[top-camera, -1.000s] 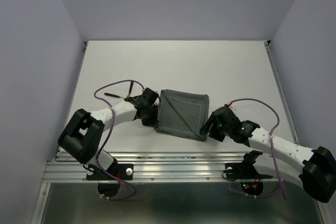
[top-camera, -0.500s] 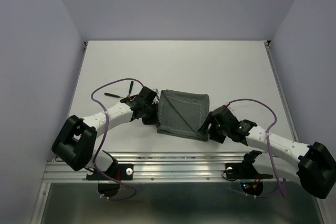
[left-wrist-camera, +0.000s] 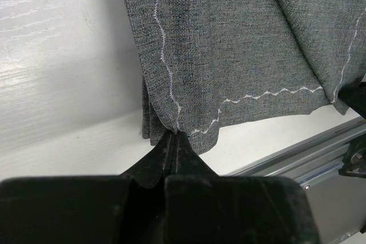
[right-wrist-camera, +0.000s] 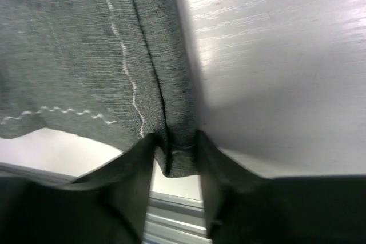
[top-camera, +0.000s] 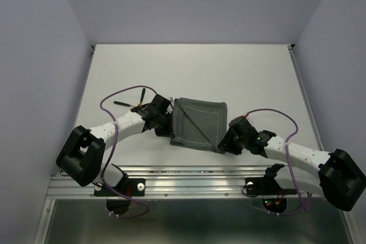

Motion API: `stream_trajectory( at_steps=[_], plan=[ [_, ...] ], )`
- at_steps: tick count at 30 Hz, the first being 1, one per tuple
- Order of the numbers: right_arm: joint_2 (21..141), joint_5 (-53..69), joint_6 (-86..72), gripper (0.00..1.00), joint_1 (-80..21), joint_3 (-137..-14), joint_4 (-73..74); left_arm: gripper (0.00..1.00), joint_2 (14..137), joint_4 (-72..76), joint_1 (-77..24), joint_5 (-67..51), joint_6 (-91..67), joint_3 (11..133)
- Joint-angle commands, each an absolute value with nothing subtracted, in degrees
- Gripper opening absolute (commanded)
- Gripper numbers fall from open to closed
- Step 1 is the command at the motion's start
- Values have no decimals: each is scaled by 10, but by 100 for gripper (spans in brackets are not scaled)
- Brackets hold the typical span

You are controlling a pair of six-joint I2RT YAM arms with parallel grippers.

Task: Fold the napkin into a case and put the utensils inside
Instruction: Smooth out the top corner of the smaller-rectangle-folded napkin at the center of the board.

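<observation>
The napkin lies folded into a rough square near the table's front edge, dark grey-green with light stitching. My left gripper is shut on its near left corner; the left wrist view shows the fingertips pinched on the cloth. My right gripper is at the near right corner. In the right wrist view its jaws stand apart on either side of the folded edge, not squeezing it. Thin utensils lie left of the napkin, behind the left wrist, looking dark here.
Purple cables loop over both arms. The metal rail of the table's front edge runs just below the napkin. The grey walls stand at the left, right and back.
My right gripper has lowered at the napkin's near right corner, so its jaws now straddle the fold. The left arm shifted slightly and keeps its hold on the left corner.
</observation>
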State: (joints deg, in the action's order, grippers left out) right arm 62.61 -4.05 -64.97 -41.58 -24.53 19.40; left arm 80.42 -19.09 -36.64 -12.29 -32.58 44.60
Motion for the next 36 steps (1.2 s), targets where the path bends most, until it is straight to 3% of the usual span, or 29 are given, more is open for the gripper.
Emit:
stream_trajectory(
  at_steps=[1,5,8,12,17,26,34,35,36],
  plan=[
    [628,-42,-651,51,-417,-243,178,0,796,-193,-368,-136,-316,445],
    [633,-40,-641,51,-417,-241,182,0,797,-192,-367,-136,-315,443],
    [637,-38,-635,44,-417,-235,183,0,796,-192,-367,-136,-315,442],
    [635,-39,-636,20,-417,-232,181,0,799,-192,-368,-137,-313,441],
    [614,-58,-657,1,-417,-238,193,0,798,-200,-367,-137,-306,446],
    [537,-123,-675,1,-417,-271,251,0,783,-251,-367,-140,-271,488],
    [541,-105,-688,1,-417,-243,241,0,783,-223,-369,-189,-274,436],
    [544,-104,-688,1,-417,-240,235,5,786,-221,-370,-192,-275,430],
    [545,-100,-687,1,-417,-235,232,21,791,-217,-374,-194,-278,421]
  ],
)
